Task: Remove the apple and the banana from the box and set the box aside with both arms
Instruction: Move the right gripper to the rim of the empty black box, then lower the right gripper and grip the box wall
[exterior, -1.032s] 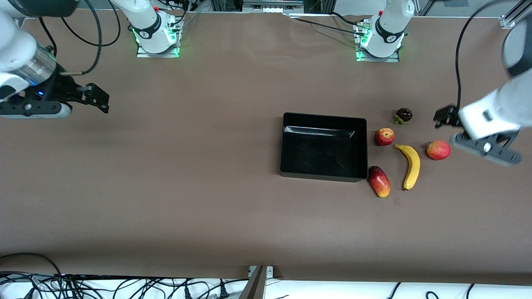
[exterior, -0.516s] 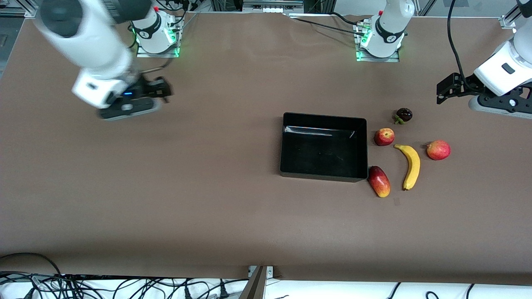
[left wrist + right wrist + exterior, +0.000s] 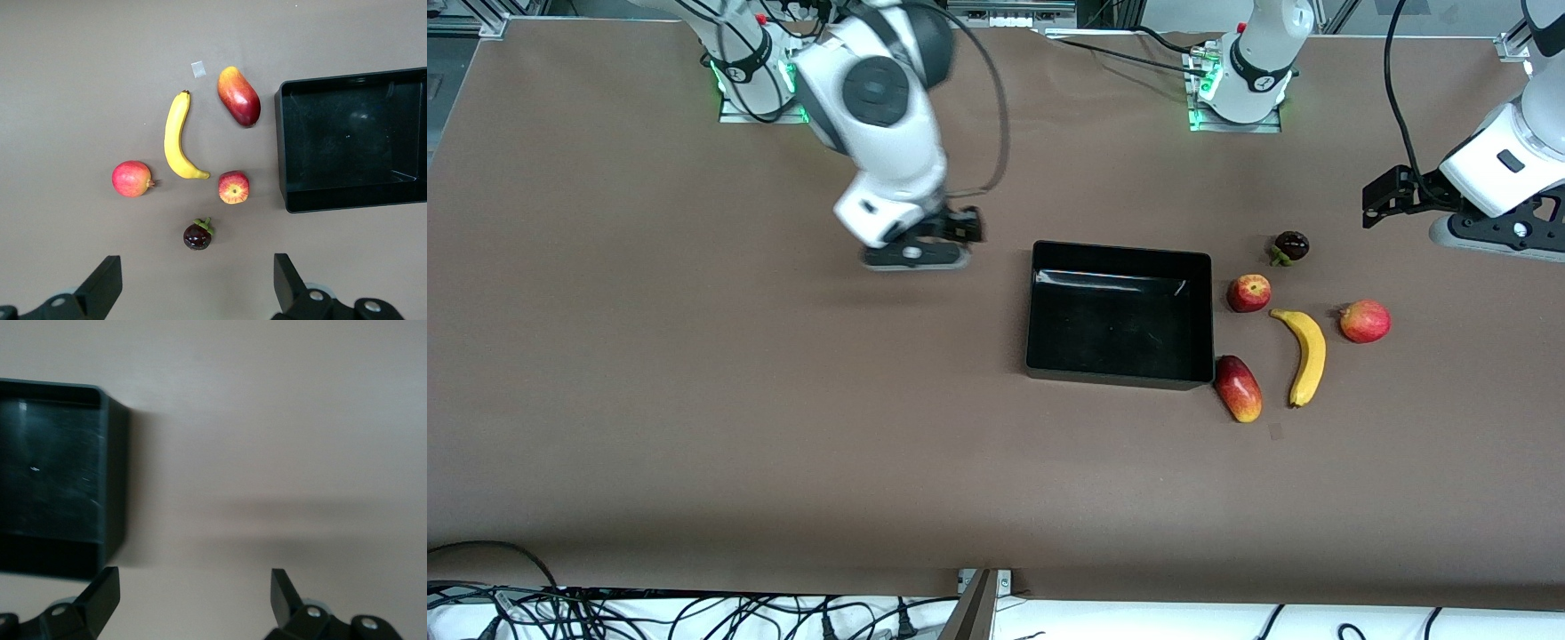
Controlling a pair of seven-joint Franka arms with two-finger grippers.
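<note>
The black box (image 3: 1032, 311) sits open and empty mid-table. Beside it, toward the left arm's end, lie the small red apple (image 3: 1248, 292) and the yellow banana (image 3: 1307, 356). My left gripper (image 3: 1375, 197) is open and empty, up over bare table toward the left arm's end from the fruits. Its wrist view shows the banana (image 3: 177, 137), the apple (image 3: 233, 187) and the box (image 3: 281, 153). My right gripper (image 3: 967, 228) is open and empty, over the table beside the box's wall (image 3: 115, 480) toward the right arm's end.
A red-yellow mango (image 3: 1238, 388) lies at the box's near corner. A pinkish-red round fruit (image 3: 1365, 321) lies beside the banana. A dark mangosteen (image 3: 1290, 246) lies farther from the front camera than the apple. A small paper scrap (image 3: 198, 69) lies near the mango.
My right arm has swept from the right arm's end of the table to beside the box. My left gripper has lifted away from the pinkish-red fruit and now holds still.
</note>
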